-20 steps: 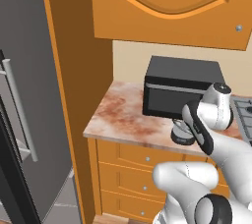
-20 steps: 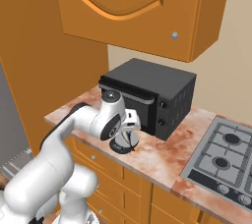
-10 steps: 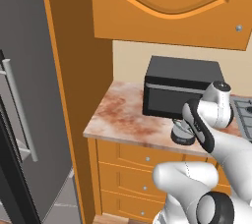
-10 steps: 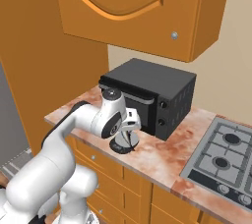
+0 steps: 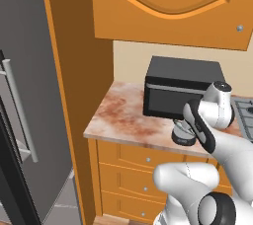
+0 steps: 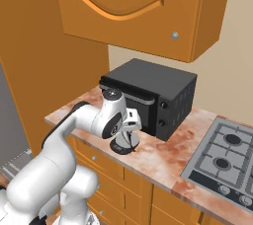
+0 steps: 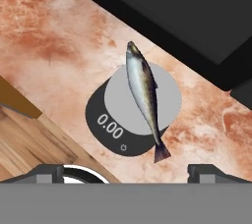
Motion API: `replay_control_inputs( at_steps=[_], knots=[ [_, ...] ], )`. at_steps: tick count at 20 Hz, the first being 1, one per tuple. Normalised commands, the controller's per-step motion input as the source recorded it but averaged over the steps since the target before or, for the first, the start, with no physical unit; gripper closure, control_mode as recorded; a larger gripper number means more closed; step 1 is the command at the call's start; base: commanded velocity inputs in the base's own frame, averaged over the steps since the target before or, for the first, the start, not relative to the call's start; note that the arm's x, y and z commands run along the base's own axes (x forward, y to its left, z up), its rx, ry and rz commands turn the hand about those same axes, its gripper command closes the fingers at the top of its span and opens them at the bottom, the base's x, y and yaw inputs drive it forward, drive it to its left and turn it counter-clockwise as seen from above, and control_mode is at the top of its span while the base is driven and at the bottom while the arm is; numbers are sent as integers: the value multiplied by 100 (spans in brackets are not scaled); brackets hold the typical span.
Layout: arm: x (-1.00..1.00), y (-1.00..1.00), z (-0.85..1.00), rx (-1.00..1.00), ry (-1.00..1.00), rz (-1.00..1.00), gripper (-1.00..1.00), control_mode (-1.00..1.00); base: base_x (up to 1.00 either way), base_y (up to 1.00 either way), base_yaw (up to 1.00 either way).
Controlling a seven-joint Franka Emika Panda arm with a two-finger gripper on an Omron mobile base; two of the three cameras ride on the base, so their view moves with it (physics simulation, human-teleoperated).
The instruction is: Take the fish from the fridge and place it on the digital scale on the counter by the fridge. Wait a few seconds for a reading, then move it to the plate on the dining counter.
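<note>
My gripper [image 7: 126, 173] is spread wide with nothing between the fingers; the two dark tips sit at the bottom of the hand view, well apart. Straight ahead of them, along my line of sight, the fish [image 7: 143, 98] lies flat across the pale top of the digital scale [image 7: 110, 129]. Its head pokes past the far rim toward the microwave [image 7: 187, 16], and its tail overhangs the near rim on my side. It's laid across the middle so the scale carries its weight, which I judge is why it sits there and not on the stone. The display faces me and reads 0.00.

I hang right above it, clear of the fish, not touching. I reckon that's deliberate: hands off so the reading isn't disturbed, close enough to drop back down for the regrasp.

In the right base view my gripper [image 6: 132, 126] hangs over the digital scale [image 6: 123, 145] on the counter [image 6: 163, 162], just in front of the microwave [image 6: 148, 95]. In the left base view the fridge [image 5: 24, 95] stands off to my left, beyond the wooden panel.

Step in hand: the wait for a reading. Plate move not yet done. Next grasp should go across the body, the narrow way. The overhanging tail could tip it if nudged.
</note>
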Motion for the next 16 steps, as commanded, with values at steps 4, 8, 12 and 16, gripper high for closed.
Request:
replay_control_inputs(
  at_steps=[4, 8, 12, 16],
  knots=[
    [0, 0, 0, 0, 0, 0, -100, -100, 0, 0, 0],
    [0, 0, 0, 0, 0, 0, -100, -100, 0, 0, 0],
    [0, 0, 0, 0, 0, 0, -100, -100, 0, 0, 0],
    [0, 0, 0, 0, 0, 0, -100, -100, 0, 0, 0]
  ],
)
